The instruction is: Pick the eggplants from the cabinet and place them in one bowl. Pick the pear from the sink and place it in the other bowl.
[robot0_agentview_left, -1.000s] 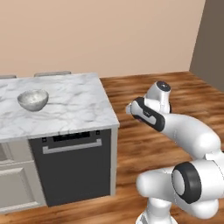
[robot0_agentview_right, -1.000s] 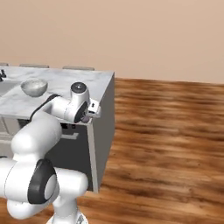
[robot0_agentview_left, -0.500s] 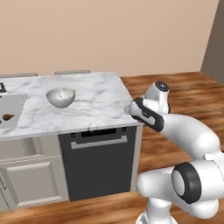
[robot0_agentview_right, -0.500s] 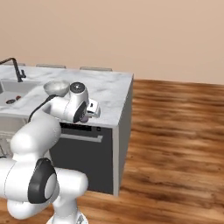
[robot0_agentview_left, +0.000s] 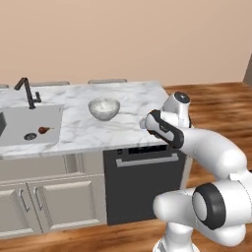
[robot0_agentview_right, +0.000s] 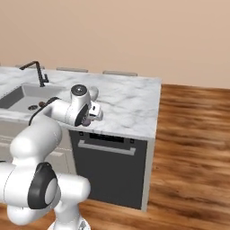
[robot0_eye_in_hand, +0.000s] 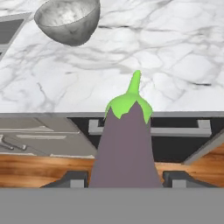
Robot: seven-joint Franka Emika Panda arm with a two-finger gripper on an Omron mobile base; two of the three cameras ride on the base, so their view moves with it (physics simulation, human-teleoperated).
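Two-finger gripper clamped on purple eggplant with green cap, stem pointing toward marble counter edge.

Robot arm: glossy white shell throughout, built of rounded, tube-like links that swell into bulbous housings at each joint. Joint faces: flat round caps in white to light grey, each ringed by a black band; one large cap on the lowest bulge, well behind the claw, and a smaller pale-centred cap on the link just behind the claw. Wrist: a black band wraps the white casing directly behind the claw. Claw: two small dark grey finger tips, blocky and square-edged, with lighter grey faces. Small dark and reddish fittings sit on the white hand housing. No cables, screws or lettering can be made out.
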